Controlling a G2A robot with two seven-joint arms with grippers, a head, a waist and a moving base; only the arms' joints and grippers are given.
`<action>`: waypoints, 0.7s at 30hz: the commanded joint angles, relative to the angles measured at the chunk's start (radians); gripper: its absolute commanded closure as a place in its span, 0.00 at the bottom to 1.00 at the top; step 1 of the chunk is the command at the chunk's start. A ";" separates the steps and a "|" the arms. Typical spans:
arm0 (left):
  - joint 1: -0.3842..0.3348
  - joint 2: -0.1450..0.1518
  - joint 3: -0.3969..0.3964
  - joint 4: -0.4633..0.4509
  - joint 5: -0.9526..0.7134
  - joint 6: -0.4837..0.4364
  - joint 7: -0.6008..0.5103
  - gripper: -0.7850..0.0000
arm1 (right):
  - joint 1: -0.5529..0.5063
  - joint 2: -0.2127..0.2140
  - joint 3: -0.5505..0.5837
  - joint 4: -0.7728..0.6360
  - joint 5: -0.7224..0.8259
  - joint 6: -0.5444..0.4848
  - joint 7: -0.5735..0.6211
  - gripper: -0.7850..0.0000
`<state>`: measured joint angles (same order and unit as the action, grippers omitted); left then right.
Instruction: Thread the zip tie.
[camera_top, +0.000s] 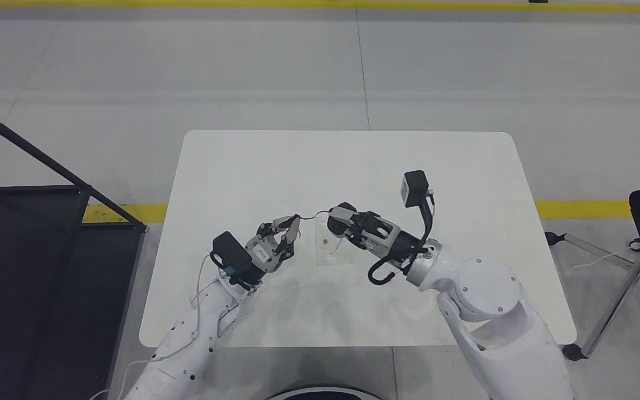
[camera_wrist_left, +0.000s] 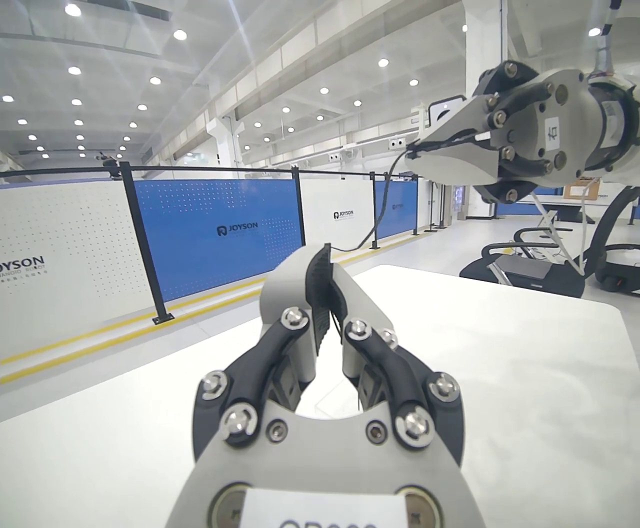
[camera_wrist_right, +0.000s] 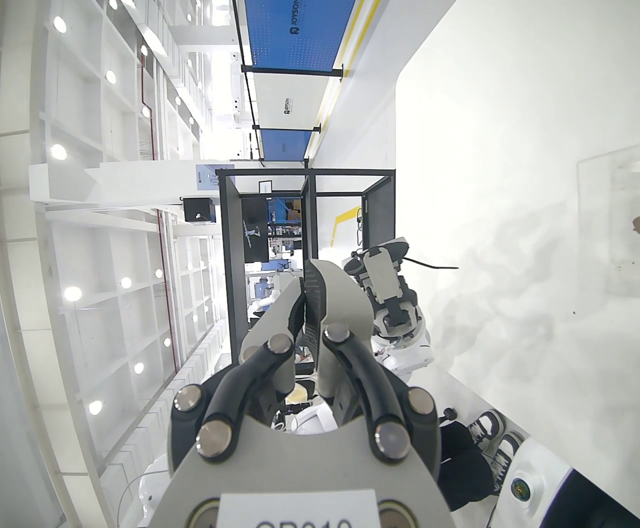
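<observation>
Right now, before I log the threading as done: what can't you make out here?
- Which end of the zip tie is the head, and whether it is threaded: strap too thin in the top view.
- Gripped parts: covered by the pads of the shut left gripper and right gripper, both wrist views.
- Clear object on the table: cut off by the right wrist view's edge.
</observation>
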<state>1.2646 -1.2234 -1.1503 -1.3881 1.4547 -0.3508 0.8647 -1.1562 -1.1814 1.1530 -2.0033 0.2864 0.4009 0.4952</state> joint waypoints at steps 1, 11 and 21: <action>-0.001 -0.001 0.001 0.001 -0.018 -0.016 -0.005 1.00 | 0.001 0.000 -0.002 -0.002 -0.007 0.002 0.003 1.00; -0.004 -0.002 -0.006 0.000 -0.072 -0.078 -0.040 1.00 | -0.001 -0.003 -0.012 -0.002 -0.011 -0.004 -0.007 1.00; -0.005 -0.003 -0.004 0.002 -0.089 -0.126 -0.069 1.00 | -0.009 -0.006 -0.006 0.002 0.014 -0.029 -0.019 1.00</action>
<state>1.2599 -1.2258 -1.1543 -1.3861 1.3684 -0.4757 0.7994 -1.1641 -1.1875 1.1465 -2.0010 0.2995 0.3751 0.4770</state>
